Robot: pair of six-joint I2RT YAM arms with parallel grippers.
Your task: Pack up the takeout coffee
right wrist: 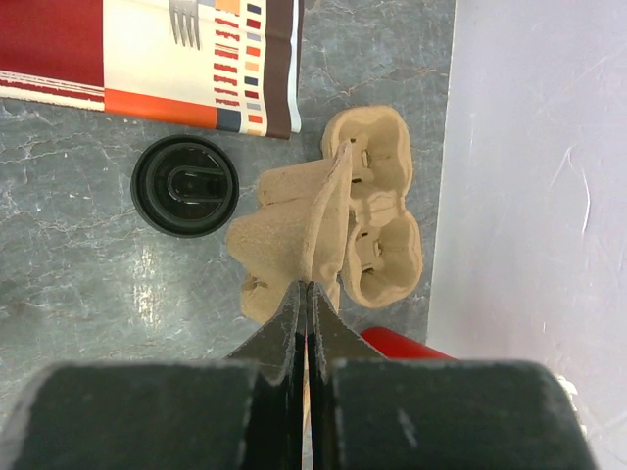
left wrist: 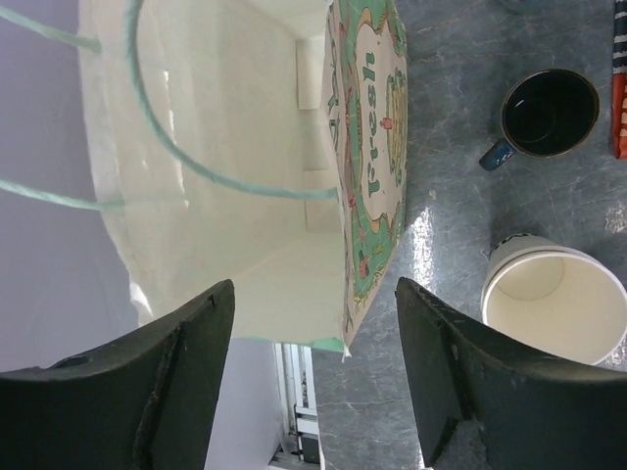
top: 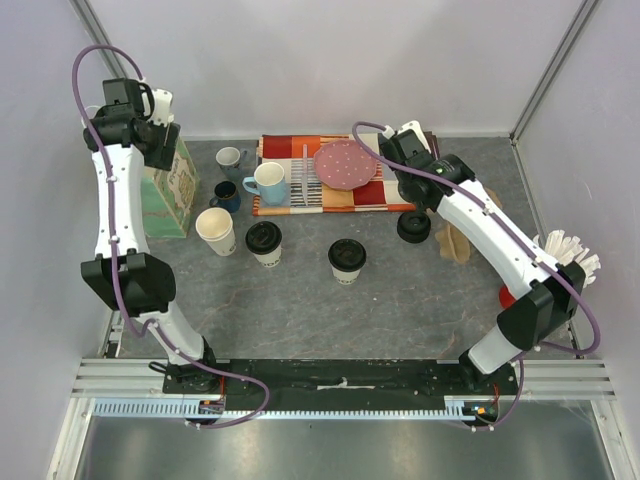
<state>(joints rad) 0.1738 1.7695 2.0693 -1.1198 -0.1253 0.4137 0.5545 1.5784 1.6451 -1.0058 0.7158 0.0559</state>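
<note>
Light falls bright and even from above, so the shadow under the lidded cup (top: 347, 258) on the grey table (top: 400, 300) is short and faint. Seen from my left wrist, the paper bag (left wrist: 225, 147) glows almost washed out inside, and a white sheen streaks the table just right of it. My left gripper (left wrist: 313, 294) shows dark at the near edge. My right gripper (right wrist: 306, 294) is a soft, nearly black mass. The walls (top: 350, 60) carry a pale lilac cast.

A grey marbled tabletop (top: 400, 320) carries a green printed paper bag (top: 170, 190) upper left, an open cream paper cup (top: 216, 230), two black-lidded paper cups (top: 264, 242) (top: 347, 260) at centre, a loose black plastic lid (top: 414, 227), a checked placemat (top: 283, 148) and a brown pulp cup carrier (top: 455, 243) on the right.
</note>
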